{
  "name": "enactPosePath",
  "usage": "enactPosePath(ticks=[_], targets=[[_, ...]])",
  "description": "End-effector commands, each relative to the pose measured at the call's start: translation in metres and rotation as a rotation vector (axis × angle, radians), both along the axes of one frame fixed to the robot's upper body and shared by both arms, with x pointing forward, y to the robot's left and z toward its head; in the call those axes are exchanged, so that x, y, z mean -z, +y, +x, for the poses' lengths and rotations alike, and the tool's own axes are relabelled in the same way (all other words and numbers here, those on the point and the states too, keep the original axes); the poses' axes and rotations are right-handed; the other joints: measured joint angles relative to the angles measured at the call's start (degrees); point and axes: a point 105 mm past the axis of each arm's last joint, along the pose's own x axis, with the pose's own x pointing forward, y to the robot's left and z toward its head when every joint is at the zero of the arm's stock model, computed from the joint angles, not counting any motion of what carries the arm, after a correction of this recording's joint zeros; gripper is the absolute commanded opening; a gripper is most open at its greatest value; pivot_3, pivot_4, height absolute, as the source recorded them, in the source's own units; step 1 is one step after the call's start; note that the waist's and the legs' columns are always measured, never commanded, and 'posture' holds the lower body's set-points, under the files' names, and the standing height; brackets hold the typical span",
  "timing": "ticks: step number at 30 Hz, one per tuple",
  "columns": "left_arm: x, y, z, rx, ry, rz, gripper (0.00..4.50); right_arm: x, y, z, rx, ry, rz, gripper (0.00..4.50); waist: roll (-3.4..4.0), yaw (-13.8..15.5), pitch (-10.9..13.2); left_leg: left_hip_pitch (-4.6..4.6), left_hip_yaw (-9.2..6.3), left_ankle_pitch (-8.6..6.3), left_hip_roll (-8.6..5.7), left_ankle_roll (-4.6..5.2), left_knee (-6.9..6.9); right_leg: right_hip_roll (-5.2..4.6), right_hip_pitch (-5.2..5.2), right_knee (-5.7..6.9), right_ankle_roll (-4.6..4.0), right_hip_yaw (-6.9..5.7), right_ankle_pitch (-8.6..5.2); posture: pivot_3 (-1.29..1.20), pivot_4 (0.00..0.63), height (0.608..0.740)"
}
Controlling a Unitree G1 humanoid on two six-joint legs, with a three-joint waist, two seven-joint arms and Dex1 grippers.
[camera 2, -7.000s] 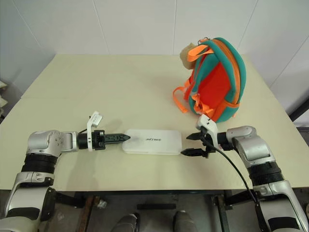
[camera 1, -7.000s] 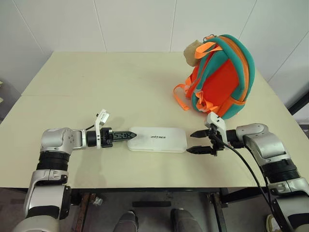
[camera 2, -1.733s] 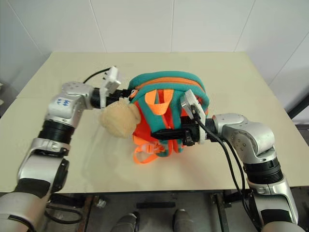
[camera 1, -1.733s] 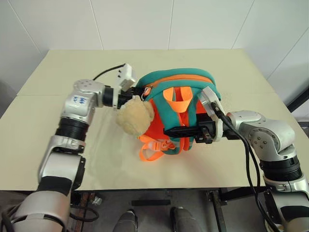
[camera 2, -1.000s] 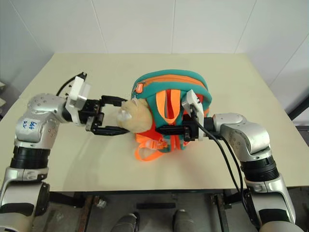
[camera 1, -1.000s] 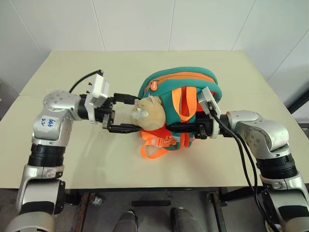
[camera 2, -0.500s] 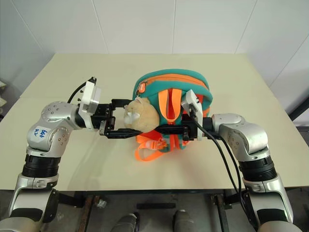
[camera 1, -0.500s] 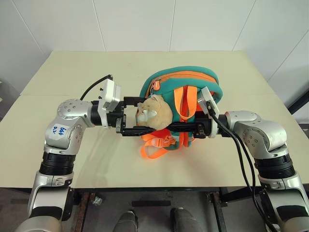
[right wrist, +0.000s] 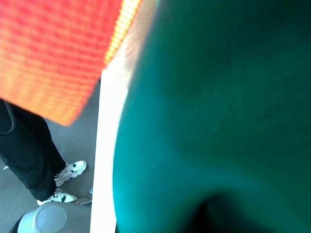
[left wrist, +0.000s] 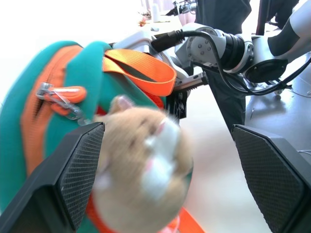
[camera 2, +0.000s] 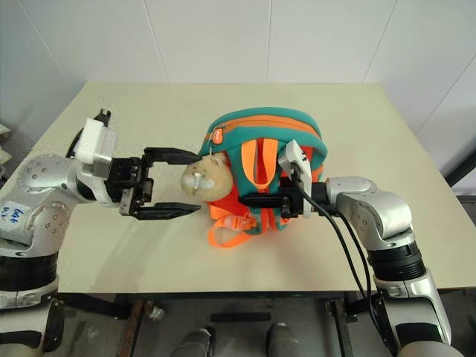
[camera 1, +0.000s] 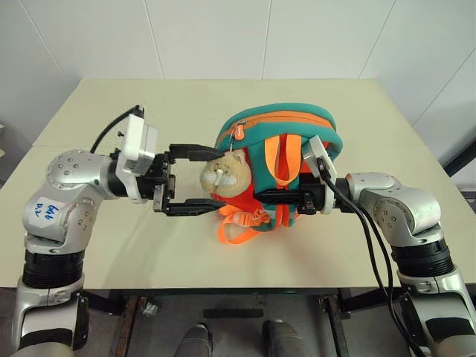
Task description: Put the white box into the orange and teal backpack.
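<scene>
Mid-table, orange and teal backpack point(camera 1: 279, 160) stands up, right gripper point(camera 1: 262, 196) clenched on its teal strap. Left gripper point(camera 1: 195, 178) spread wide, empty, just beside the plush toy point(camera 1: 224, 172), nearer the zipper pull point(camera 1: 236, 132). White box isn't visible, can't tell where.

Silver-grey arms, black cables, black-fingered left end effector point(camera 1: 192, 180).

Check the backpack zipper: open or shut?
Shut, as far as visible. On the orange and teal backpack the orange zipper line runs unbroken along the top, no gap showing, and the pull hangs at its left end.
</scene>
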Motion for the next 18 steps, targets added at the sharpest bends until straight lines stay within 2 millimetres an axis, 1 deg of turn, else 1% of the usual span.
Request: enactPosePath(ticks=[1,4,7,9,10,12,15,18], targets=[[0.008,-0.007,0.006,-0.013,-0.020,0.002,4.47,-0.003,0.004,-0.001,-0.015,-0.021,0.000,0.00,0.00,0.03,0.00,0.00,0.00,0.00,0.00,0.00,0.01,0.00,0.01,0.00,0.00,0.00,0.00,0.00,0.150,0.740],[0.020,-0.010,0.013,-0.034,-0.070,0.065,4.47,-0.005,0.004,-0.001,-0.018,-0.027,-0.002,0.00,0.00,-0.06,0.00,0.01,0.01,0.00,0.00,0.00,0.01,0.00,0.01,-0.02,0.00,0.00,0.01,0.00,0.150,0.740],[0.017,-0.007,0.026,-0.107,-0.123,0.053,4.47,-0.007,0.003,-0.001,-0.017,-0.029,-0.003,0.00,0.00,0.00,0.00,0.01,0.00,0.00,0.00,0.00,-0.01,0.01,0.00,-0.03,-0.01,0.00,0.01,0.00,0.150,0.740],[-0.001,-0.001,0.037,-0.179,-0.208,-0.013,4.47,-0.006,0.002,-0.002,-0.014,-0.027,-0.005,0.00,0.00,0.10,0.00,0.00,0.00,0.00,0.00,0.00,-0.01,0.01,0.01,-0.07,-0.01,0.00,0.01,0.00,0.150,0.740],[-0.008,0.001,0.039,-0.195,-0.233,-0.042,4.47,-0.006,0.002,-0.002,-0.014,-0.026,-0.005,0.00,0.00,0.12,0.00,-0.01,0.00,0.00,-0.01,0.00,0.00,0.00,0.01,-0.08,0.01,0.00,0.02,0.00,0.150,0.740],[-0.016,0.002,0.041,-0.206,-0.273,-0.071,4.47,-0.005,0.002,-0.003,-0.013,-0.024,-0.005,0.00,0.00,0.12,0.00,-0.02,0.00,0.00,-0.01,0.00,0.00,0.00,0.03,-0.13,0.03,0.00,0.04,0.00,0.150,0.740],[-0.021,0.005,0.039,-0.210,-0.292,-0.082,4.47,-0.004,0.002,-0.004,-0.014,-0.021,-0.002,0.00,0.00,0.05,0.00,-0.04,0.00,-0.01,-0.01,0.02,-0.04,-0.01,0.03,-0.23,0.05,0.00,0.06,0.00,0.150,0.740],[-0.018,0.009,0.040,-0.219,-0.285,-0.060,4.47,-0.004,0.002,-0.004,-0.014,-0.019,0.000,0.00,0.00,0.02,0.00,-0.04,0.01,-0.05,0.00,0.05,-0.08,0.00,0.02,-0.25,0.05,0.00,0.06,0.00,0.150,0.740]])
